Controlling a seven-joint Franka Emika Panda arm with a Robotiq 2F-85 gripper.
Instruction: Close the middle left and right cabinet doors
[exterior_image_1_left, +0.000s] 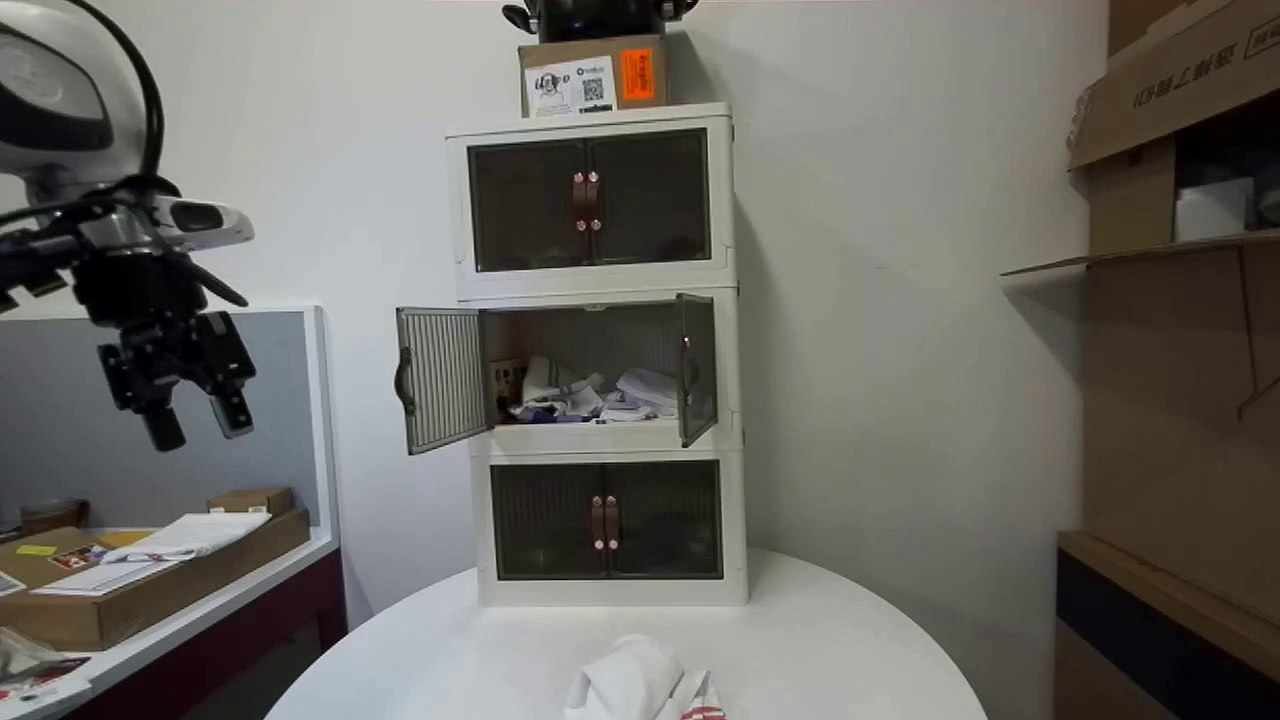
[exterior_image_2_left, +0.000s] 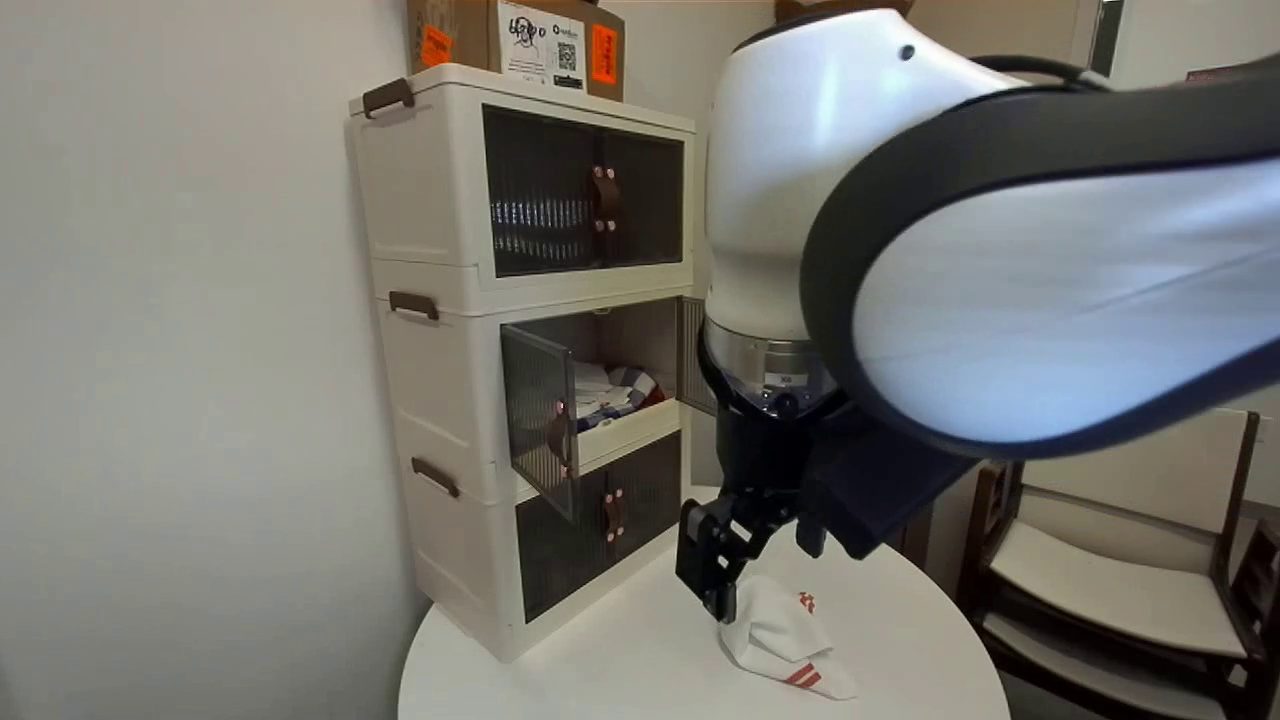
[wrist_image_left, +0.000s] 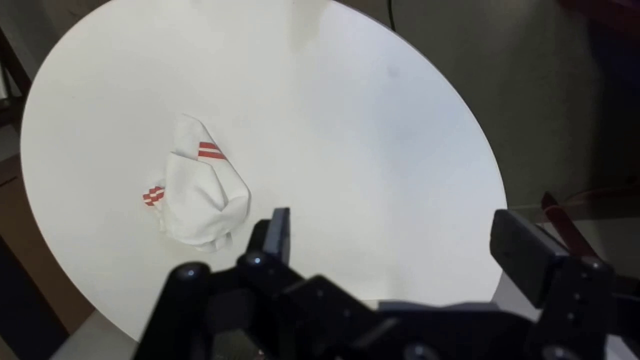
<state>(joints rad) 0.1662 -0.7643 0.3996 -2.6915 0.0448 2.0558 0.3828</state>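
The middle left cabinet door (exterior_image_1_left: 445, 380) stands wide open, swung out to the left with its ribbed inner side showing. The middle right cabinet door (exterior_image_1_left: 700, 370) stands open, pointing out to the front. In an exterior view the left door (exterior_image_2_left: 540, 420) shows its outer face and handle; the right door (exterior_image_2_left: 692, 350) is partly hidden behind my arm. White and patterned cloths lie inside the middle tier. My gripper (exterior_image_1_left: 200, 425) hangs in front of the cabinet, apart from both doors. In the wrist view the gripper (wrist_image_left: 392, 215) is open and empty, above the table; neither door shows there.
The white cabinet (exterior_image_1_left: 600, 440) stands on a round white table (exterior_image_1_left: 850, 640). Its top (exterior_image_1_left: 590, 200) and bottom (exterior_image_1_left: 607, 520) door pairs are closed. A crumpled white cloth with red stripes (wrist_image_left: 200, 195) lies on the table. Chairs (exterior_image_2_left: 1110, 560) and cardboard boxes (exterior_image_1_left: 1180, 380) stand nearby.
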